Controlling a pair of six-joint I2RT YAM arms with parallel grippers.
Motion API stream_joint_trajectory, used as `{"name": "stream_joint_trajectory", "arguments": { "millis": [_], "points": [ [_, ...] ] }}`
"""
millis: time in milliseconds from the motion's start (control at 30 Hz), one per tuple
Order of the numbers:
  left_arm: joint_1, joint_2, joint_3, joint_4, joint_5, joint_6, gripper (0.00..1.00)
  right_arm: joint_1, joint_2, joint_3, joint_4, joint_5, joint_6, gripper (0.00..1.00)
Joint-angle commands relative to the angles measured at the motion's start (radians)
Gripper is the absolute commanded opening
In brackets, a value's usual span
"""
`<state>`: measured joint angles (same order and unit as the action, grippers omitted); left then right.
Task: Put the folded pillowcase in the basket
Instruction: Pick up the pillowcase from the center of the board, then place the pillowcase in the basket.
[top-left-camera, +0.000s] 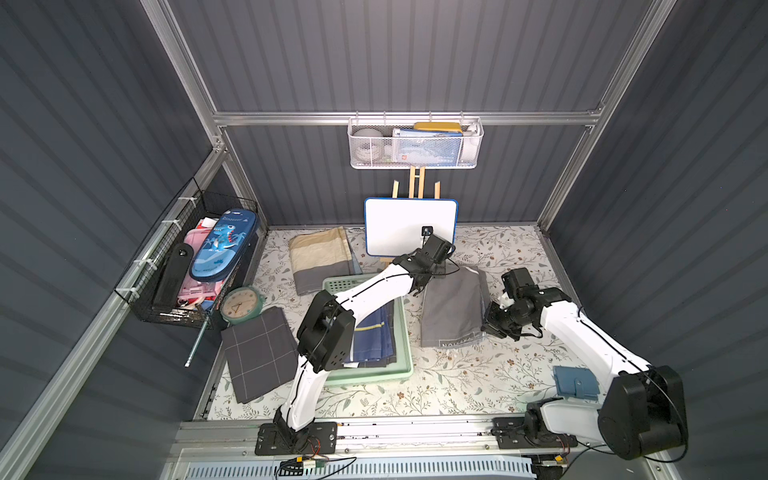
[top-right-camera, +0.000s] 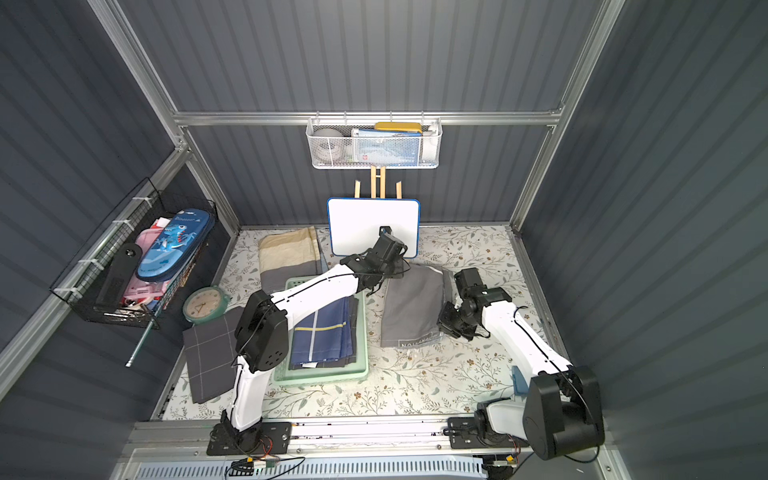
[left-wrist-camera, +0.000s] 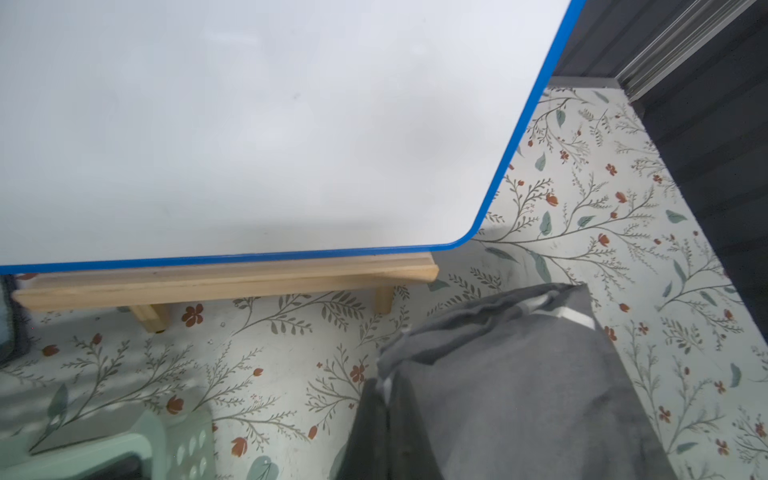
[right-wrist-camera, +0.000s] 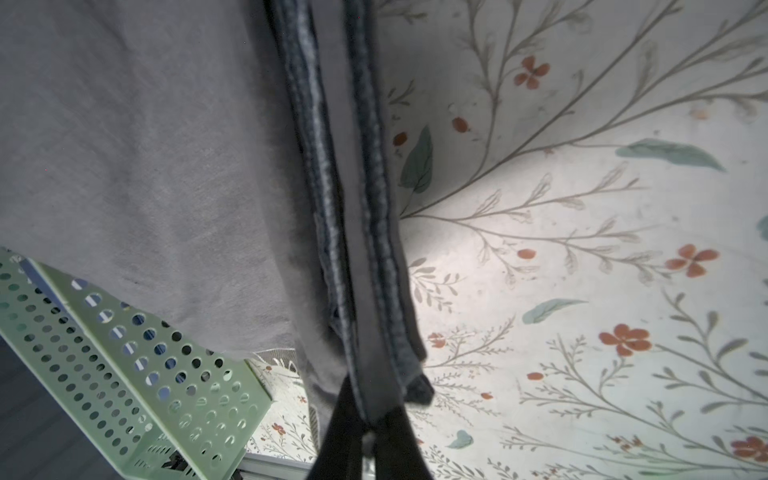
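Unfolding is risked: grey pillowcase (top-left-camera: 453, 307), clamped by left fingers (top-left-camera: 416, 286) at 11 o'clock and right fingers (right-wrist-camera: 338, 419) at 4 o'clock, could be snagged on basket (top-left-camera: 406, 336) rim.

Staged robot test cell, dark grey corrugated wall panels (top-left-camera: 415, 54) and silver aluminium frame rail (top-left-camera: 291, 118) well beyond the left claw (top-left-camera: 419, 286), flower-printed tabletop sheet (top-left-camera: 457, 386) beneath it, white-and-black robot arms (top-left-camera: 365, 291) bolted to a metal base rail (top-left-camera: 415, 430).

Grey folded pillowcase (top-left-camera: 453, 309), far corner bunched up, is just R of basket (top-left-camera: 374, 377): shallow mint-green, perforated walls, w/ folded navy cloth (top-left-camera: 376, 336) inside.
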<state>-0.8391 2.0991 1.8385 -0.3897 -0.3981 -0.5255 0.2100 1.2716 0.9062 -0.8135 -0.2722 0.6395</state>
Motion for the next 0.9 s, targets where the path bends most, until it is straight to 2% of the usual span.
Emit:
{"name": "stream_joint_trajectory", "arguments": {
  "millis": [0, 233, 333, 433, 567, 867],
  "points": [
    [-0.002, -0.086, 0.015, -0.051, -0.039, -0.037, 0.0, 0.077, -0.045, 0.08, -0.044, 0.06, 0.071, 0.0],
    [-0.003, -0.226, -0.038, -0.075, -0.092, -0.037, 0.0, 0.244, -0.052, 0.217, -0.078, 0.154, 0.108, 0.0],
    [-0.003, -0.253, -0.04, -0.109, -0.124, -0.126, 0.0, 0.276, -0.042, 0.238, -0.066, 0.163, 0.113, 0.0],
    [-0.001, -0.302, -0.067, -0.138, -0.161, -0.141, 0.0, 0.313, -0.028, 0.266, -0.043, 0.164, 0.12, 0.0],
    [0.023, -0.355, -0.105, -0.226, -0.204, -0.198, 0.0, 0.382, 0.028, 0.322, -0.002, 0.131, 0.139, 0.0],
    [0.128, -0.456, -0.297, -0.364, -0.238, -0.295, 0.0, 0.59, 0.225, 0.43, 0.121, 0.104, 0.18, 0.0]
  ]
}}
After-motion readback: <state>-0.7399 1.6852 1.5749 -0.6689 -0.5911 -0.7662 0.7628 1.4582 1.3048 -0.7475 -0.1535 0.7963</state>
